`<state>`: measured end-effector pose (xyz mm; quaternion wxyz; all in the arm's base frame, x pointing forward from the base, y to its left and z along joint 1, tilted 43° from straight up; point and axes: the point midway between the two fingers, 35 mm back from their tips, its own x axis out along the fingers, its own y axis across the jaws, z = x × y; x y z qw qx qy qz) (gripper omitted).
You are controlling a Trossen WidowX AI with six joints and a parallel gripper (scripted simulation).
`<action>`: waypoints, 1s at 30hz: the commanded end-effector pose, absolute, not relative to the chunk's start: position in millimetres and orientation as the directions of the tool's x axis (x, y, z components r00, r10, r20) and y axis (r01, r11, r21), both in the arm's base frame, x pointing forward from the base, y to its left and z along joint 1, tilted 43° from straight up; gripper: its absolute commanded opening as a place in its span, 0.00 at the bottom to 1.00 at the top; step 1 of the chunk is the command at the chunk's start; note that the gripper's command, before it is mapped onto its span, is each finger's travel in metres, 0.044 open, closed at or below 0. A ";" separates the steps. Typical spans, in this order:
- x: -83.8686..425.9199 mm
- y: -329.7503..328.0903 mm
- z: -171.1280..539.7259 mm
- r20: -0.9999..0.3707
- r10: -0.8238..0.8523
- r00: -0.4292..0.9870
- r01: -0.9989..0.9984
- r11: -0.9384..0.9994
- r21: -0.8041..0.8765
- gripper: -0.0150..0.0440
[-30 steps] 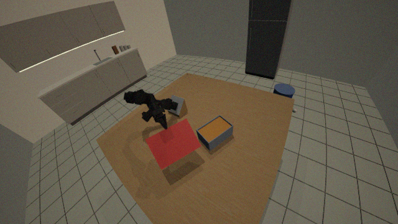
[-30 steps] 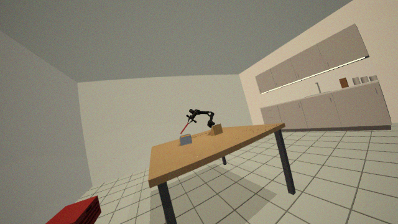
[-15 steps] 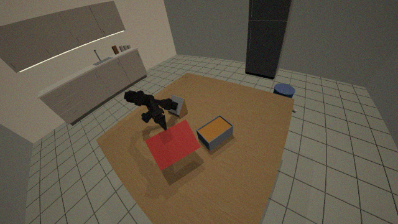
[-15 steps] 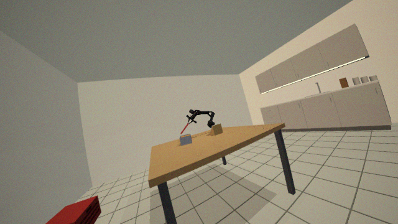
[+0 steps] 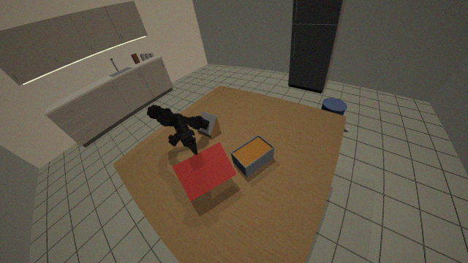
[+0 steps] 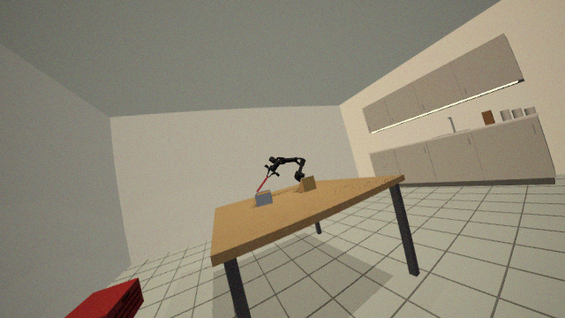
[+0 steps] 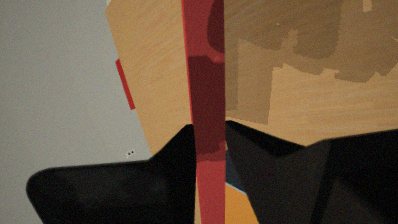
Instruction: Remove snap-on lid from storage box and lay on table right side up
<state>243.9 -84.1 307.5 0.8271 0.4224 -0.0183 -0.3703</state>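
The red lid (image 5: 206, 173) (image 6: 262, 184) (image 7: 209, 100) is off the box and hangs in the air above the table, steeply tilted in the exterior view. My gripper (image 5: 197, 153) (image 6: 267, 176) (image 7: 208, 129) is shut on one edge of the lid; in the wrist view the lid runs edge-on between the two black fingers. The storage box (image 5: 259, 163) (image 6: 264, 199) stands open on the table (image 5: 292, 204) (image 6: 247, 225), grey-blue with an orange inside, to the right of the lid in the top view. Part of it shows behind the right finger in the wrist view.
A wedge-shaped block (image 5: 216, 128) (image 6: 309, 184), grey on one face and wood-coloured on another, stands on the table near the arm. A blue round object (image 5: 334, 106) stands beyond the table's far right edge. A red object (image 6: 110, 302) lies off the table in the exterior view.
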 end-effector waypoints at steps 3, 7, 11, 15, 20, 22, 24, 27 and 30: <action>243.7 -86.6 305.4 -0.276 -0.620 0.734 0.586 0.374 0.718 0.25; 243.7 -88.8 303.2 -0.276 -0.620 0.734 0.586 0.374 0.718 0.25; 243.7 -91.0 301.0 -0.276 -0.620 0.734 0.586 0.374 0.719 0.25; 243.7 -93.1 298.8 -0.275 -0.620 0.734 0.586 0.375 0.719 0.25; 243.8 -95.9 296.0 -0.275 -0.621 0.734 0.585 0.375 0.719 0.25; 243.8 -97.0 294.9 -0.275 -0.621 0.735 0.585 0.375 0.719 0.25; 243.8 -98.0 293.8 -0.274 -0.621 0.735 0.585 0.375 0.719 0.25; 243.8 -99.7 292.1 -0.274 -0.621 0.735 0.585 0.375 0.719 0.25; 243.8 -101.3 290.5 -0.274 -0.621 0.735 0.585 0.375 0.719 0.25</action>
